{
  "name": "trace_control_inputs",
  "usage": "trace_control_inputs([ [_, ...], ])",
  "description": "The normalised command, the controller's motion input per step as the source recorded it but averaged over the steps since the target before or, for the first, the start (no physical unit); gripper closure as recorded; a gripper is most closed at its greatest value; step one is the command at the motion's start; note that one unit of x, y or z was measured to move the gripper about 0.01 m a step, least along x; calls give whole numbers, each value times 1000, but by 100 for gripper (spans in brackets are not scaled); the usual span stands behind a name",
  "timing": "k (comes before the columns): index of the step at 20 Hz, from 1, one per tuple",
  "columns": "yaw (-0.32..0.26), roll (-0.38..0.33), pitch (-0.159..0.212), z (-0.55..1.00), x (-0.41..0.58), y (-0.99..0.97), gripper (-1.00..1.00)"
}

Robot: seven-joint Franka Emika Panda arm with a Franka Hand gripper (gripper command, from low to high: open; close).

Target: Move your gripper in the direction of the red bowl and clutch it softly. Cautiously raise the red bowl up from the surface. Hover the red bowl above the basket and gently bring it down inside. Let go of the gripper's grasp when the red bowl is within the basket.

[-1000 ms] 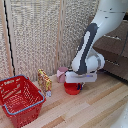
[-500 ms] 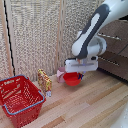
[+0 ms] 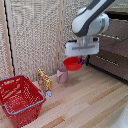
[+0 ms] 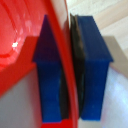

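The red bowl (image 3: pixel 73 63) hangs in the air above the wooden floor, held by my white gripper (image 3: pixel 79 56), which is shut on its rim. In the wrist view the two blue fingers (image 4: pixel 94 55) pinch the bowl's red rim (image 4: pixel 59 55) between them, one finger inside the bowl and one outside. The red basket (image 3: pixel 15 111) with lattice sides stands on the floor at the exterior view's lower left, well away from the bowl and lower than it.
A pink cup (image 3: pixel 62 75) stands on the floor just below the bowl, toward the exterior view's left. A yellow patterned box (image 3: pixel 44 81) stands between cup and basket. A woven screen (image 3: pixel 35 35) rises behind; dark furniture (image 3: pixel 112 55) sits at the exterior view's right.
The gripper has lifted the red bowl off the floor and carried it upward, the arm rising with it.
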Motion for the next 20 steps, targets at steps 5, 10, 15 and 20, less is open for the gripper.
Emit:
trace_control_inputs([
  [5,70,15,78,553,475,649,100],
  [10,55,0,76,310,458,815,100],
  [15,31,0,44,239,383,877,100],
  [20,29,0,39,229,383,879,100],
])
